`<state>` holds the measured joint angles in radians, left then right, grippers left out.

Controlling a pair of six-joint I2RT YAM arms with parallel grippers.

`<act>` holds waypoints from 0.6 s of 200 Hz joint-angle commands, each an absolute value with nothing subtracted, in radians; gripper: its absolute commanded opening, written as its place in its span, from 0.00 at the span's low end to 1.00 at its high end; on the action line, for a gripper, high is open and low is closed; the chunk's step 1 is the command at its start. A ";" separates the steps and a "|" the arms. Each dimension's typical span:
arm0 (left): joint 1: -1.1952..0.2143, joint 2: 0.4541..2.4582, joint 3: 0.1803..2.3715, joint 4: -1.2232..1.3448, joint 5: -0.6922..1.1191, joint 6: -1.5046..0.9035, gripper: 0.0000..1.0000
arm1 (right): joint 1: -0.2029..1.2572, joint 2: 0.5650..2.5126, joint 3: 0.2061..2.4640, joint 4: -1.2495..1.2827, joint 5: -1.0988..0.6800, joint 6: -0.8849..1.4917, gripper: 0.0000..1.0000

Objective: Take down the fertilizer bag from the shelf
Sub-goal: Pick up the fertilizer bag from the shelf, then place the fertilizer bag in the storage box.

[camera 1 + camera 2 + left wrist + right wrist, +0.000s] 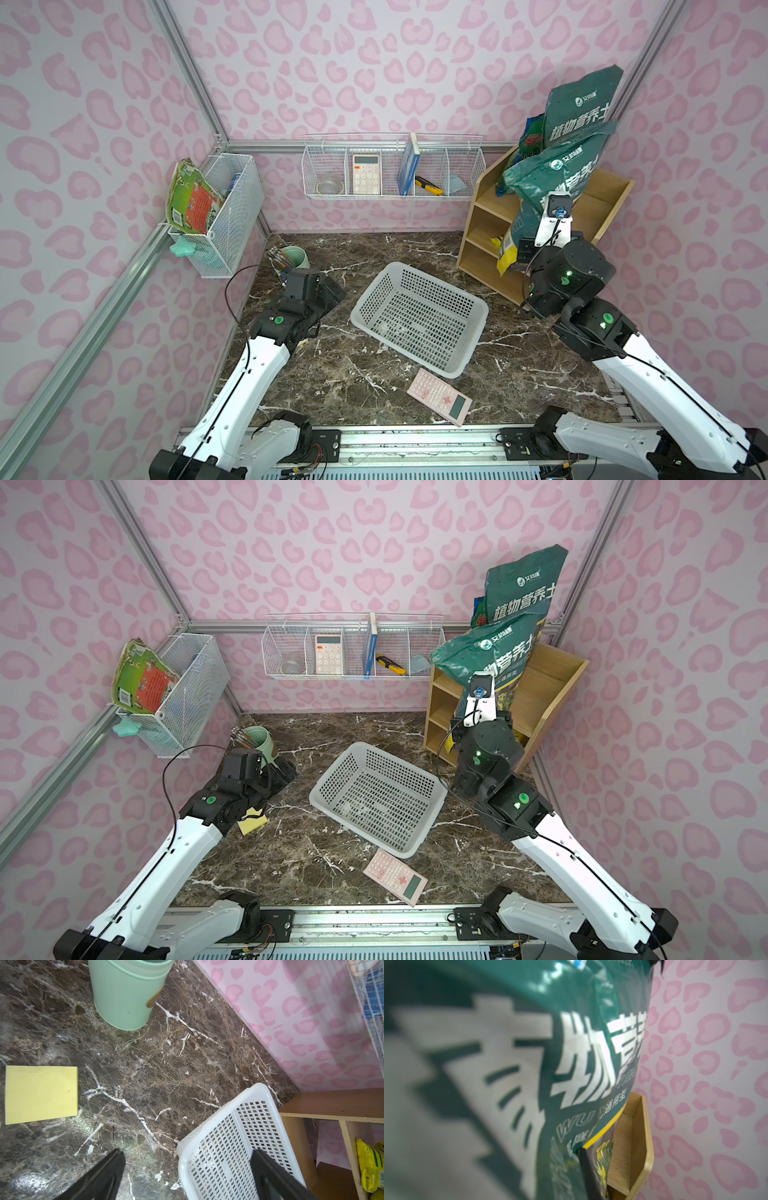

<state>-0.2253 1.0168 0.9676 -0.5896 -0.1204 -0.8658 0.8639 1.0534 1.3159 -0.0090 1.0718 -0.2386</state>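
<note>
While the right fingers (588, 1172) clench the green fertilizer bag (548, 174), it leans forward at the top of the shelf (478, 208). Over the bench (374, 249), the left fingers (104, 1174) hang released.

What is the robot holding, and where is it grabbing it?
The right gripper is shut on the front green fertilizer bag, pinching its lower part. The left gripper is open and empty.
</note>
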 commanded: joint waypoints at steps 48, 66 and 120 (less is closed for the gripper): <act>-0.220 0.932 1.001 -0.704 -0.222 -0.891 0.99 | 1.078 1.204 1.235 0.241 1.205 -0.193 0.00; -0.212 0.933 1.029 -0.764 -0.251 -0.912 0.99 | 1.077 1.249 1.212 0.209 1.170 -0.096 0.00; -0.186 0.926 0.972 -0.737 -0.269 -0.965 0.99 | 1.078 1.472 1.272 0.106 1.076 0.064 0.00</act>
<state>-0.1936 0.9184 0.9760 -0.7174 -0.2501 -0.9436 1.0729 1.4090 1.2308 0.0509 1.1118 -0.0467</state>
